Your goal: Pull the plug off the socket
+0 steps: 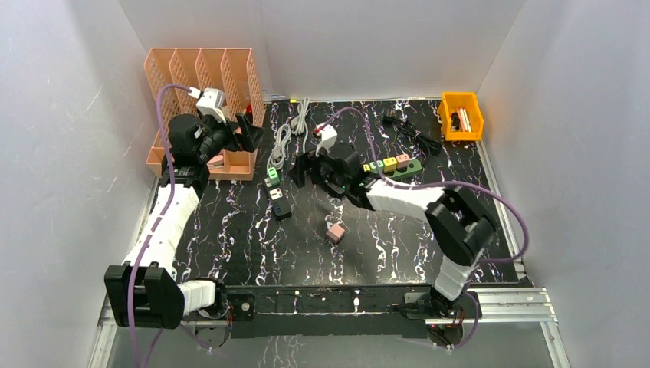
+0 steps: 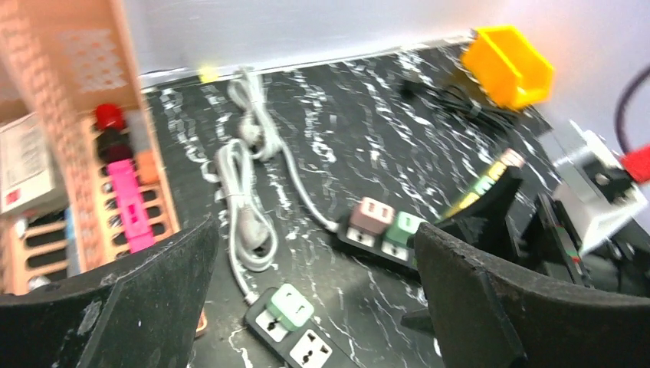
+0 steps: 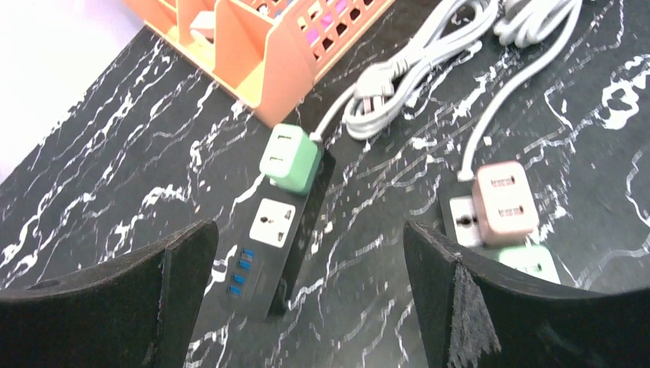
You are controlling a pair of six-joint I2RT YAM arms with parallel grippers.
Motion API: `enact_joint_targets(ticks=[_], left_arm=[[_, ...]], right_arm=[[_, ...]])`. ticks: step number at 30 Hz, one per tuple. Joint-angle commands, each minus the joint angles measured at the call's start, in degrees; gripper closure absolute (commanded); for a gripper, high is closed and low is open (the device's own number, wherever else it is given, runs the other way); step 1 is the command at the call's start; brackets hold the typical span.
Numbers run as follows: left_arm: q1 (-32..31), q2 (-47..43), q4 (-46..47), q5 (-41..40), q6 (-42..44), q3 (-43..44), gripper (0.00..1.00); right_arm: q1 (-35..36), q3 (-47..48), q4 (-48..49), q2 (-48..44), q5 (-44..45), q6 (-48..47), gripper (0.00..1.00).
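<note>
Top external view: takes in a black tabletop (image 1: pixel 230 253) veined with white, an orange slatted organizer (image 1: pixel 201 73) at the rear left and a yellow bin (image 1: pixel 460 115) at the rear right. Places the left gripper (image 1: pixel 249 133) against the organizer's front and the right gripper (image 1: pixel 305 170) mid-tabletop, dark on dark, its spread hard to judge from here. Catches a loose pink cube (image 1: pixel 335 233) lying alone near the right arm. Half hides a long strip (image 1: pixel 395 165) of coloured plugs behind that arm, lettering too small to read.

Left wrist view: blurs nearly everything. Frames two matte black fingers (image 2: pixel 153 299) set wide, gripping nothing. Crops the organizer at the left edge, with pink and red items in its slots beyond identifying. Shows coiled white cables (image 2: pixel 245 199) lying between the organizer and the strips.

Right wrist view: sharper. Again sets the fingers (image 3: pixel 115 307) wide and empty. Puts the green plug (image 3: pixel 290 157), a rounded glossy cube with two slots on top, seated at the far end of a black power strip (image 3: pixel 300 230) just off the organizer's corner. Leaves a white universal socket (image 3: pixel 272 222) free beside it, then small blue marks that cannot be read. Seats a pink plug (image 3: pixel 502 201) on a second strip (image 3: pixel 460 213) to the right, with a pale green one below it cut off by the right finger.
</note>
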Motion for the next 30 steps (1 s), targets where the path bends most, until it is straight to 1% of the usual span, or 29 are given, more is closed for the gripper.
enact_joint_targets(ticks=[1, 3, 6, 11, 16, 20, 22, 24, 27, 30], left_arm=[[0.49, 0.62, 3.72, -16.07, -5.07, -2.62, 0.02], [0.49, 0.16, 4.71, -18.69, -5.51, -3.78, 0.02], [0.53, -0.36, 4.39, -23.9, -6.74, -4.33, 0.02], [0.58, 1.13, 2.56, -30.88, -12.32, -4.85, 0.02], [0.55, 2.52, 0.47, -32.63, -18.96, -5.59, 0.02], [0.58, 1.59, 0.01, -31.12, -25.51, -8.44, 0.01], [0.59, 0.71, 0.14, -30.98, -26.91, -9.94, 0.02], [0.58, -0.74, -2.06, -33.55, -28.62, -11.65, 0.02], [0.58, -2.95, -3.95, -35.32, -29.84, -13.58, 0.02], [0.59, -6.26, -4.61, -34.78, -31.61, -17.77, 0.02]], right_arm=[[0.38, 10.1, 3.7, 7.92, -2.05, 1.49, 0.03], [1.06, 14.78, 0.68, 11.09, -2.17, 0.92, 0.05], [2.5, 19.16, -2.14, 14.25, -1.1, -0.9, 0.06], [6.44, 26.44, -9.78, 19.72, 4.53, -7.16, 0.09], [8.4, 30.93, -14.97, 23.65, 7.8, -8.9, 0.13], [9.09, 32.02, -16.62, 25.55, 10.28, -9.85, 0.16], [9.11, 32.33, -16.78, 26.07, 10.52, -9.74, 0.2], [9.13, 33.43, -17.43, 27.22, 11.63, -9.41, 0.24], [9.11, 34.09, -17.21, 28.12, 12.31, -9.05, 0.25], [9.08, 34.61, -15.86, 29.04, 12.21, -8.71, 0.28]])
